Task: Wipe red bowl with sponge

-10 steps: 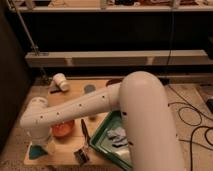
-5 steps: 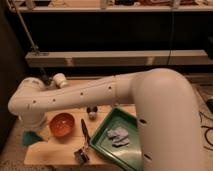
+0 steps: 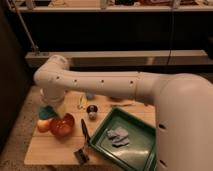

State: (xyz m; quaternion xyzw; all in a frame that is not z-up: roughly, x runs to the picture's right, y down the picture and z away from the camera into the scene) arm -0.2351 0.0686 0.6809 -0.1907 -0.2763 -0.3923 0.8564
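The gripper sits at the left of the frame, just over the sponge. The bowl lies just below-right, on the table. At lower right, a cloth lies in the tray.

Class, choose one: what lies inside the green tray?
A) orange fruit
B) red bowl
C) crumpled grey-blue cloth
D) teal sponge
C: the cloth lies in the green tray; the red bowl stands left of it, and the hand holds the sponge beside that bowl.
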